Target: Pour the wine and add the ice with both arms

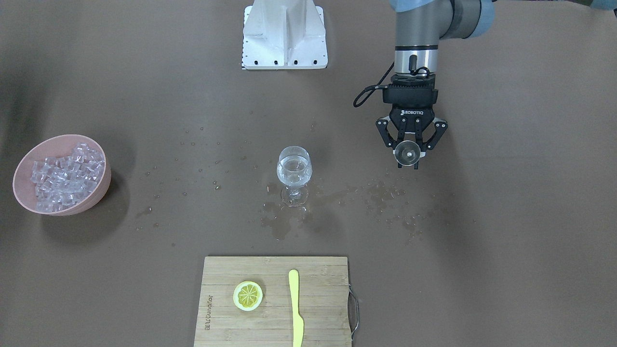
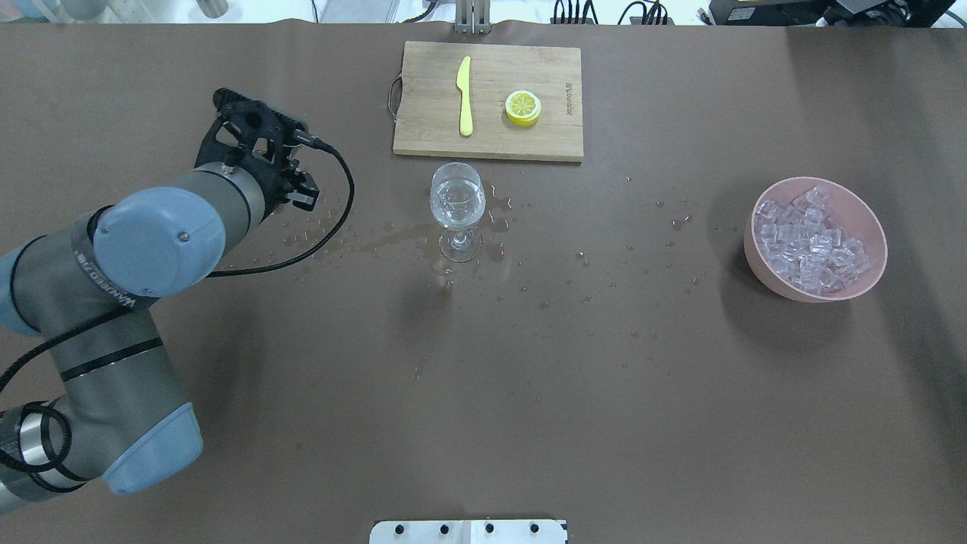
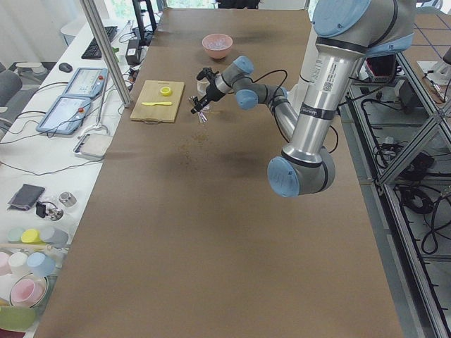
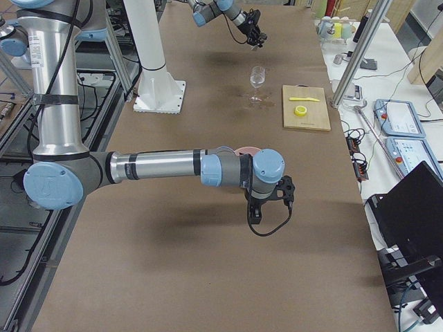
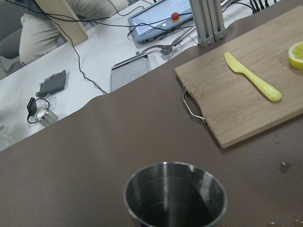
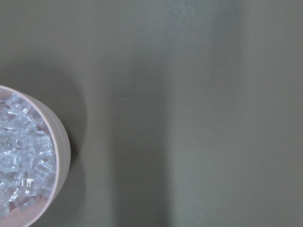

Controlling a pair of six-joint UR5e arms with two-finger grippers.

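Nearest our left wrist camera is the steel cup, its rim filling the bottom of that view; its inside is dark, and we cannot tell what it holds. Our left gripper has its fingers closed around this cup, and the left arm holds it above the table, off to our left of the wine glass and clear of it. The glass stands upright near the middle of the table with the wine, a small amount of clear liquid, in its bowl. Wet patches and drops lie around its foot and spread toward the cup. Beyond the glass, at the operators' edge, we see a wooden cutting board with a lemon slice and a yellow knife lying apart on it. The ice fills a pink bowl well away on our right side of the table. Our right arm reaches out over that area, and in the right side view its wrist covers most of the bowl. The right gripper shows only there, so we cannot tell how its fingers are set. Its wrist camera looks straight down at bare table, with the bowl's edge and some ice at the left side. In the left side view the left gripper overlaps the glass, leaving little of it to see.
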